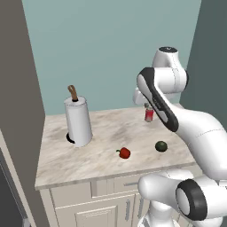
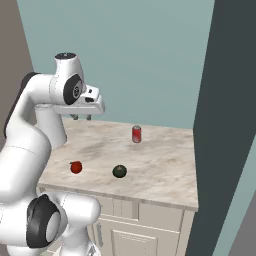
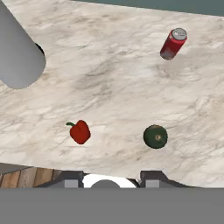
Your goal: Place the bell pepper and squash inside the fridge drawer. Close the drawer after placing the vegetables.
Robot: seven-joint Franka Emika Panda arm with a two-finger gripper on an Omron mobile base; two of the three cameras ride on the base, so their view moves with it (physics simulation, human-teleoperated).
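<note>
With your gripper (image 2: pixel 81 117) hanging closed and empty high over the marble counter (image 3: pixel 131 74), open its jaws, descend straight onto the bell pepper (image 3: pixel 80 131) lying near the front edge, left of the squash (image 3: pixel 155 136), and close gently.

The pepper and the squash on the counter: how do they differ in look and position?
The pepper is glossy red with a short green stem; the squash is dark green and ball-round. The pepper lies nearer the paper towel roll, the squash nearer the soda can. Both are small, of similar size, rest apart near the front edge of the counter, and are untouched.
</note>
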